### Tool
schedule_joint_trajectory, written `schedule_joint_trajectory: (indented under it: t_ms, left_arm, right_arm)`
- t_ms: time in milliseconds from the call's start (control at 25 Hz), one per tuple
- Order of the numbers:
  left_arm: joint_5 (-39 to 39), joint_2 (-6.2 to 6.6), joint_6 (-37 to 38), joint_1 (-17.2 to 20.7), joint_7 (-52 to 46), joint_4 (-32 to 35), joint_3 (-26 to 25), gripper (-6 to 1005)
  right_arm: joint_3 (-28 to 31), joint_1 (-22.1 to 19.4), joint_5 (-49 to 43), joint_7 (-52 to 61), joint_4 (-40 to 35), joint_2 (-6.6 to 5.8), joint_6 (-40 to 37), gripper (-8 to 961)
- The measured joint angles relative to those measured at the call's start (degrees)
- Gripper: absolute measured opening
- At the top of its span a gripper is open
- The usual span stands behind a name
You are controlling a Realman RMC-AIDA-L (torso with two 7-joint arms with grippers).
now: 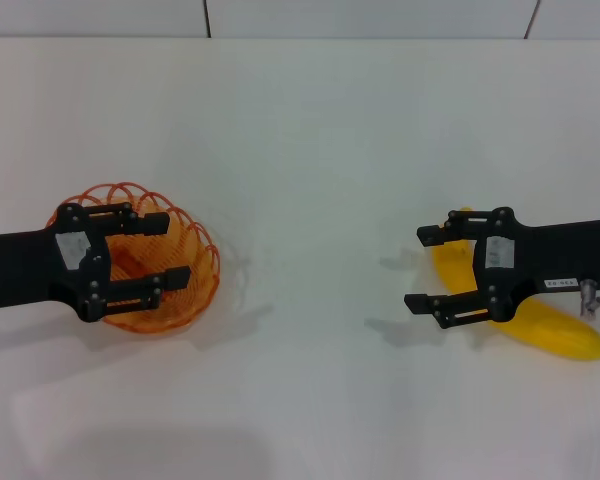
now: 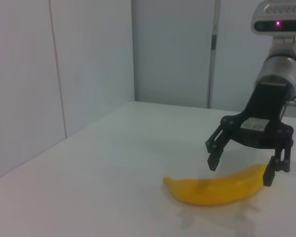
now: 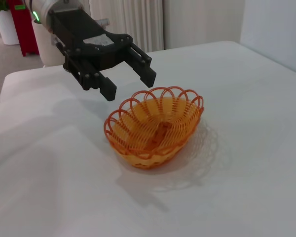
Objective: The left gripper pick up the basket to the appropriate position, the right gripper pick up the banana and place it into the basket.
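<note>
The orange-red wire basket [image 1: 185, 262] stands upright on the white table at the left and holds nothing. My left gripper [image 1: 170, 250] hovers over it, open and empty; the right wrist view shows this gripper [image 3: 129, 86] above one end of the basket [image 3: 155, 126], not touching it. The yellow banana [image 1: 552, 328] lies flat on the table at the right. My right gripper [image 1: 420, 268] is open and empty just above it; the left wrist view shows its fingers [image 2: 240, 168] spread over the banana [image 2: 212, 190].
The white table [image 1: 310, 150] stretches between the two arms with nothing on it there. White wall panels [image 2: 89, 74] stand behind the table. Beyond the table's edge a red object [image 3: 24, 24] stands on the floor.
</note>
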Motion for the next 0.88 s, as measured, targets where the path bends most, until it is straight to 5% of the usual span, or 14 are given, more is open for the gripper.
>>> schedule_joint_trajectory:
  t_ms: [320,640,840,880]
  left_arm:
    - [0.07,-0.31,0.00,0.02,-0.12,0.00,-0.54,677]
    - [0.26,-3.43,-0.13,0.92,-4.24,0.29,-15.49,676]
    - [0.56,-1.36,-0.52,0.55,-11.45,2.55,-17.61,676]
    - [0.78,-0.17,-0.60,0.08,-14.07,3.00,-17.78,676]
  right_arm:
    - [-0.01,0.00,0.00,-0.09,0.01,0.00,0.05,861]
    - [-0.12,0.00,-0.09,-0.18,0.28,0.00,0.06,861]
    - [-0.20,0.09,-0.12,-0.20,0.33,0.00,0.06,861]
    - [-0.34,0.25,-0.18,-0.20,0.38,0.01,0.06,861]
